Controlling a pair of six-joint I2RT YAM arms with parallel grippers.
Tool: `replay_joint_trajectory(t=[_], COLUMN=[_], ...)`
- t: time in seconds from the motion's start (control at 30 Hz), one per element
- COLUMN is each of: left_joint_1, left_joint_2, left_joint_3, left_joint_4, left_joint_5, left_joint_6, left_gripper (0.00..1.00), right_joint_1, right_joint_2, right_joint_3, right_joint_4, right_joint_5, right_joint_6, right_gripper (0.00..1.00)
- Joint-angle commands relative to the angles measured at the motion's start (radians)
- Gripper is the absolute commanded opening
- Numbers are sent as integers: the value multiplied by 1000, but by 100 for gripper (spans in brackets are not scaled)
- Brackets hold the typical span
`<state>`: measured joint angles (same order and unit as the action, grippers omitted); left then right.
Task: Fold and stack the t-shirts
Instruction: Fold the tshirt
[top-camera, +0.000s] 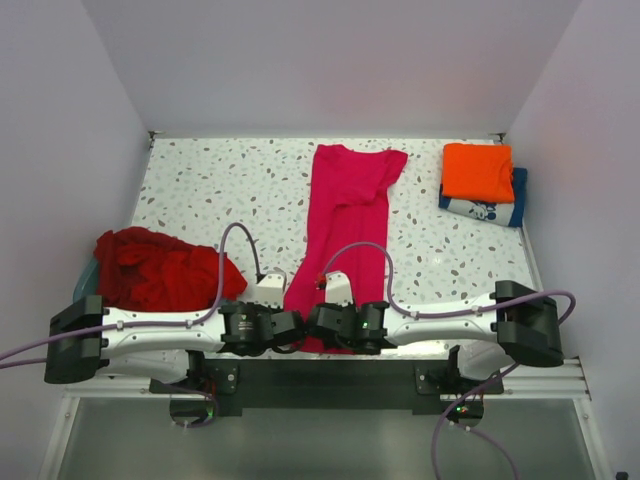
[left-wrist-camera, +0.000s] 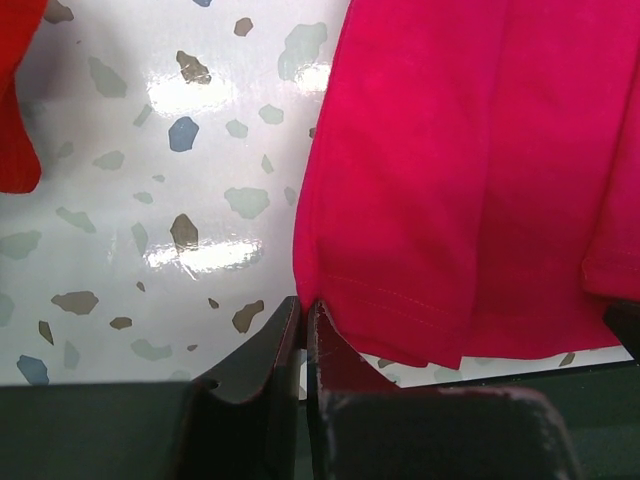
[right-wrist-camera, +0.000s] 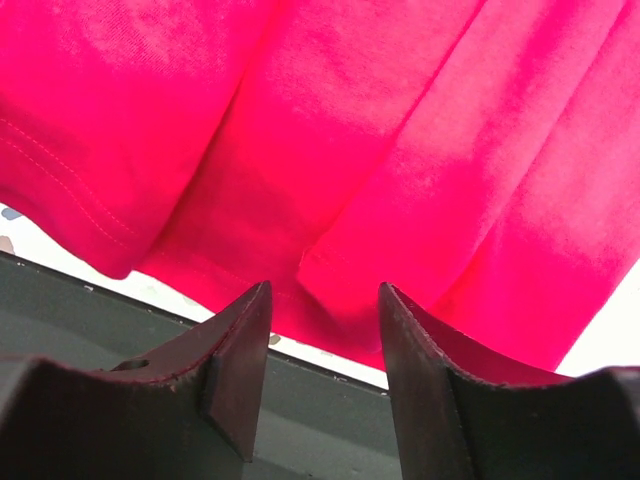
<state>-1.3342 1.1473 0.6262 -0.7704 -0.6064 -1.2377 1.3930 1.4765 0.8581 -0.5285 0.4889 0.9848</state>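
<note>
A magenta-pink t-shirt (top-camera: 345, 210) lies folded into a long strip down the middle of the table, its hem at the near edge. My left gripper (left-wrist-camera: 305, 305) (top-camera: 288, 325) is shut on the hem's left corner (left-wrist-camera: 320, 290). My right gripper (right-wrist-camera: 324, 288) (top-camera: 322, 322) stands open at the hem's right part, and a small fold of the pink cloth (right-wrist-camera: 330, 270) pokes between its fingertips. A heap of dark red t-shirts (top-camera: 160, 268) sits at the left. An orange t-shirt (top-camera: 478, 170) lies folded on a navy blue one (top-camera: 518, 195) at the back right.
A pale blue tub (top-camera: 85, 275) shows under the dark red heap at the table's left edge. A dark rail (right-wrist-camera: 330, 410) runs along the near edge just below the hem. White walls close in the back and both sides.
</note>
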Motion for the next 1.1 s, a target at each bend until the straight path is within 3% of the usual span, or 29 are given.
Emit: replay_joint_trajectory(t=[0.0,0.3,0.77,1.07], left_joint_1=[4,7,13,15], left_joint_2=[-4,17,-15,-23], left_joint_3=[23,24,-3,-2], left_joint_4=[118,131,143,137], left_joint_5=[-7,5,8,7], left_joint_6=[-14,-14,-28,-26], left_gripper=[6,6,6,6], right_joint_1=[20,20,20,20], right_joint_2=[34,67,120,82], right_joint_3=[22,-51,-80,-57], right_joint_4=[82,153,180,90], right_joint_5=[59,8,-9,10], right_joint_6=[-21,23,61,83], right_gripper=[49,40,42,29])
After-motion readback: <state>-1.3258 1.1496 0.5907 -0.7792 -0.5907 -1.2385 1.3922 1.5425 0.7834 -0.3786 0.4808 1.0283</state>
